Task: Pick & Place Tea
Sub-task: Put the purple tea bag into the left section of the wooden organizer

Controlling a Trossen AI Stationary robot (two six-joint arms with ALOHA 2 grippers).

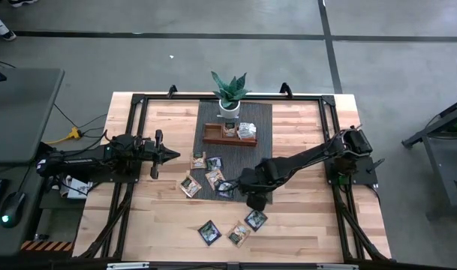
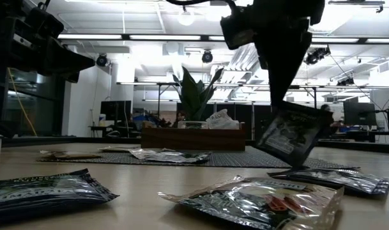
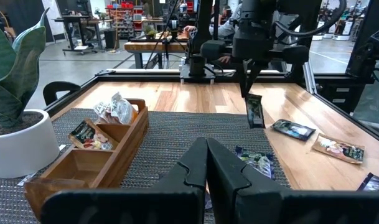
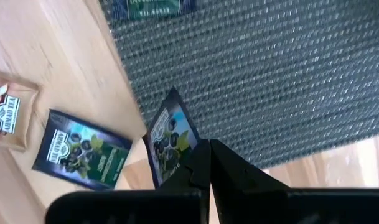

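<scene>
My right gripper (image 1: 256,201) hangs over the near edge of the dark mat (image 1: 260,120), shut on a dark tea sachet (image 2: 290,134) with a berry print (image 4: 169,138). Several more sachets lie flat on the mat (image 1: 213,178), and three on the wood nearer the front edge (image 1: 239,233). The brown wooden tray (image 1: 211,139) stands at the mat's far end with a few sachets in it (image 1: 247,130). My left gripper (image 1: 170,155) waits shut and level at the table's left, holding nothing. My right gripper pinches the dark sachet at its upper edge (image 4: 184,154) between its two fingers (image 2: 282,86), which point down from above. The sachet hangs below the fingers, tilted, and is lifted clear of the table.
A green plant in a white pot (image 1: 229,96) stands behind the tray. A black frame (image 1: 138,101) runs round the table's edges. Below my right gripper lie a dark sachet (image 4: 83,152) and a tan one (image 4: 5,115) on bare wood.
</scene>
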